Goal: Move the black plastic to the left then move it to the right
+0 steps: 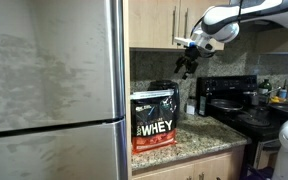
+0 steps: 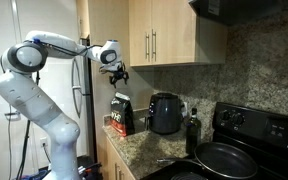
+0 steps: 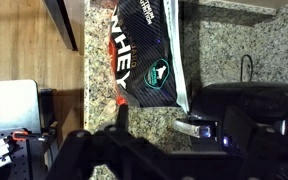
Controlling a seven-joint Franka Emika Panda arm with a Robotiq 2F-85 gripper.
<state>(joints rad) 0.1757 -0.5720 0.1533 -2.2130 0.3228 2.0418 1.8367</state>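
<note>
The black plastic bag (image 1: pixel 154 120) with white "WHEY" lettering and a red band at the bottom stands upright on the granite counter (image 1: pixel 199 137), next to the fridge. It shows in both exterior views (image 2: pixel 121 113) and in the wrist view (image 3: pixel 144 50). My gripper (image 1: pixel 189 60) hangs in the air well above the bag and the air fryer, clear of both. It also shows in an exterior view (image 2: pixel 117 72). Its fingers look spread and hold nothing. In the wrist view the gripper (image 3: pixel 174 145) is a dark blur at the bottom edge.
A small black air fryer (image 2: pixel 164 113) stands beside the bag, with a dark bottle (image 2: pixel 192 130) past it. A black stove (image 1: pixel 234 108) with a pan (image 2: pixel 219 160) lies beyond. A steel fridge (image 1: pixel 49 90) borders the bag's other side. Cabinets (image 2: pixel 164 35) hang overhead.
</note>
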